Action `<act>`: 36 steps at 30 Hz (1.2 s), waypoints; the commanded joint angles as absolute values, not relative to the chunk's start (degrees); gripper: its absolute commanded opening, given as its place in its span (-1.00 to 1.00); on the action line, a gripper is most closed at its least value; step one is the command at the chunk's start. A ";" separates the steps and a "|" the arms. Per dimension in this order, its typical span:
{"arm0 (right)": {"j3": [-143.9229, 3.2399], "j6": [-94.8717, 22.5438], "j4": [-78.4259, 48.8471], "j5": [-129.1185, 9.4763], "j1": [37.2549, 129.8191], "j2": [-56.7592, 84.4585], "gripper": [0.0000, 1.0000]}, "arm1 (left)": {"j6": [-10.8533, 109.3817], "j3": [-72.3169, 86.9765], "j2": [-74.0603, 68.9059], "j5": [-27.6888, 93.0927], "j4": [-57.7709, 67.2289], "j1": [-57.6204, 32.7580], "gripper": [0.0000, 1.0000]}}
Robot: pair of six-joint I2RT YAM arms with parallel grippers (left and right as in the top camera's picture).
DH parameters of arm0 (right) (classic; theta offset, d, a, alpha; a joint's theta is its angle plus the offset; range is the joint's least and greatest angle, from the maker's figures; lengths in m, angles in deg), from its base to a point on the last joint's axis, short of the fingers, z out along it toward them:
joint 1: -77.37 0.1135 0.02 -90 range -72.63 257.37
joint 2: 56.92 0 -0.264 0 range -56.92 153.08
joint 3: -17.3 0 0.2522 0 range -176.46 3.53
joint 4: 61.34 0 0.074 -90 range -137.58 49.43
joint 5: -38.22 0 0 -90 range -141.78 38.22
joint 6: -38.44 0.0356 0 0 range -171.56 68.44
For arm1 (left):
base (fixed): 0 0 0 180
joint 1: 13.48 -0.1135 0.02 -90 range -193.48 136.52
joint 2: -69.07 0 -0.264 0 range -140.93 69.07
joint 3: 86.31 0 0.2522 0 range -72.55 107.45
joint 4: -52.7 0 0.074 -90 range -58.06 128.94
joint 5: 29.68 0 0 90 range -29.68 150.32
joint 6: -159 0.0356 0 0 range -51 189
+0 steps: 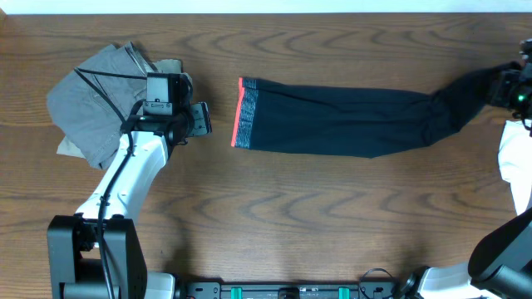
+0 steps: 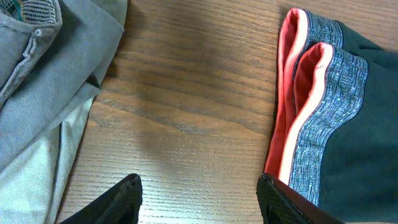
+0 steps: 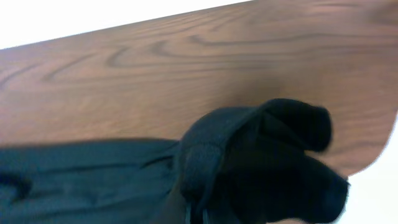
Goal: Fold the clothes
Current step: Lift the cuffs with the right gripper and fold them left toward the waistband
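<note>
The dark leggings (image 1: 341, 120) lie stretched across the table, grey waistband with red-coral edge (image 1: 244, 114) at the left. The leg ends rise at the far right into my right gripper (image 1: 509, 87), which is shut on them; in the right wrist view the bunched dark cloth (image 3: 249, 162) covers the jaws. My left gripper (image 1: 199, 119) is open and empty, a little left of the waistband. In the left wrist view its fingers (image 2: 199, 199) hang over bare wood, the right finger at the coral edge of the waistband (image 2: 311, 106).
Folded grey and khaki trousers (image 1: 96, 104) lie at the back left, under the left arm; they also show in the left wrist view (image 2: 43, 81). The table's right edge (image 1: 509, 158) is close to the right gripper.
</note>
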State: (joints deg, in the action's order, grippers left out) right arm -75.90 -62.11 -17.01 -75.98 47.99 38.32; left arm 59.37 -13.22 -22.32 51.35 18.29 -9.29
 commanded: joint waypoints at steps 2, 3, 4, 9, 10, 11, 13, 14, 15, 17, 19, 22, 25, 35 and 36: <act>-76.45 -71.99 -14.58 -88.86 54.83 38.23 -0.97 | 59.26 -13.52 -21.47 51.78 17.96 -9.54 0.23; -76.45 -72.49 -13.45 -89.40 58.54 38.23 -0.98 | 59.26 -13.50 -21.34 51.78 17.92 -9.56 0.23; -76.45 -72.64 -12.92 -89.34 60.58 38.23 -0.97 | 59.24 -13.48 -21.17 51.78 17.90 -9.56 0.23; -76.45 -73.06 -11.94 -89.03 72.23 38.23 -0.97 | 59.05 -13.41 -18.70 52.02 16.35 -10.37 0.22; -76.45 -72.75 -12.18 -88.64 74.70 38.23 -0.97 | 59.05 -13.41 -17.95 52.02 15.87 -10.89 0.23; -76.45 -72.49 -12.44 -88.60 76.99 38.23 -0.97 | 59.05 -13.41 -17.21 52.02 15.34 -11.57 0.23; -76.45 -70.70 -13.49 -87.35 81.62 38.36 -0.97 | 58.61 -13.41 -15.79 52.00 14.01 -13.03 0.23; -76.45 -68.93 -14.39 -86.34 83.83 38.54 -0.98 | 58.39 -13.41 -15.09 51.98 13.20 -13.73 0.23; -76.45 -67.75 -15.24 -85.38 85.91 38.80 -0.97 | 58.41 -13.41 -14.39 51.98 12.30 -14.34 0.23; -76.43 -65.69 -16.66 -81.40 90.11 39.63 -0.97 | 58.46 -13.41 -13.39 52.00 11.01 -15.24 0.23; -76.43 -64.60 -17.36 -77.60 93.36 40.85 -0.97 | 58.48 -13.41 -12.88 51.98 10.40 -15.74 0.23; -76.43 -63.75 -17.14 -73.56 96.82 43.50 -0.97 | 58.48 -13.41 -12.84 52.00 10.05 -15.76 0.23; -76.43 -62.70 -16.85 -72.95 98.10 46.54 -0.97 | 58.48 -13.41 -12.86 51.98 10.01 -15.76 0.23; -76.43 -68.77 -18.32 -86.74 98.17 49.16 -0.11 | 58.46 -13.43 -12.90 51.98 10.05 -15.76 0.25; -76.43 -68.75 -18.91 -86.78 98.17 49.14 -0.10 | 58.43 -13.43 -12.93 51.94 10.01 -15.76 0.25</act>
State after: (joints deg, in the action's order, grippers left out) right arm -75.90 -66.02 -18.04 -80.18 97.91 49.53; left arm 58.52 -13.22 -13.17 51.72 10.25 -15.63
